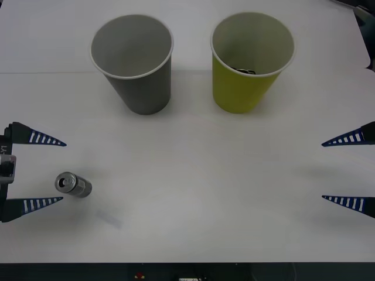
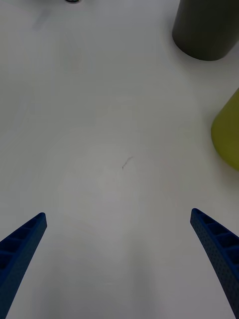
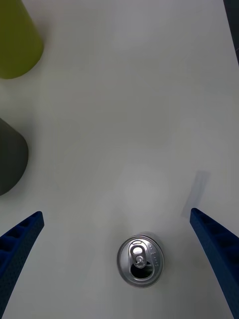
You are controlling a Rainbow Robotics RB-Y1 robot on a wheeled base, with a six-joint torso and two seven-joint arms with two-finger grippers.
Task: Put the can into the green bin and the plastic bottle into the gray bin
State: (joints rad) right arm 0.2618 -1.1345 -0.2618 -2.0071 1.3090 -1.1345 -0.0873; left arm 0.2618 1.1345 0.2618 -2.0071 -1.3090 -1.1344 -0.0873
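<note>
White table (image 1: 193, 175): left claw (image 3: 117, 259) spread wide around the can (image 3: 140, 260), whose top looks opened.

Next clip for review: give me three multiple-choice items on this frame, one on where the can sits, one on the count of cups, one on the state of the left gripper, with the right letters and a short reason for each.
1. Where is the can?
A. Inside the gray bin
B. Upright on the table, between the open fingers of the left gripper
C. Beside the right gripper

2. How many large paper cups stand on the table?
A. One
B. Two
C. Three

3. What is the state of the left gripper?
A. Open, holding nothing
B. Shut on the can
C. Shut on a cup

Key:
1 B: the can stands between the two blue fingers in the front view, with its pull-tab top facing the left wrist camera.
2 B: only the gray bin and the green bin are large paper cups.
3 A: the fingers are spread wide, clear of the can.
</note>
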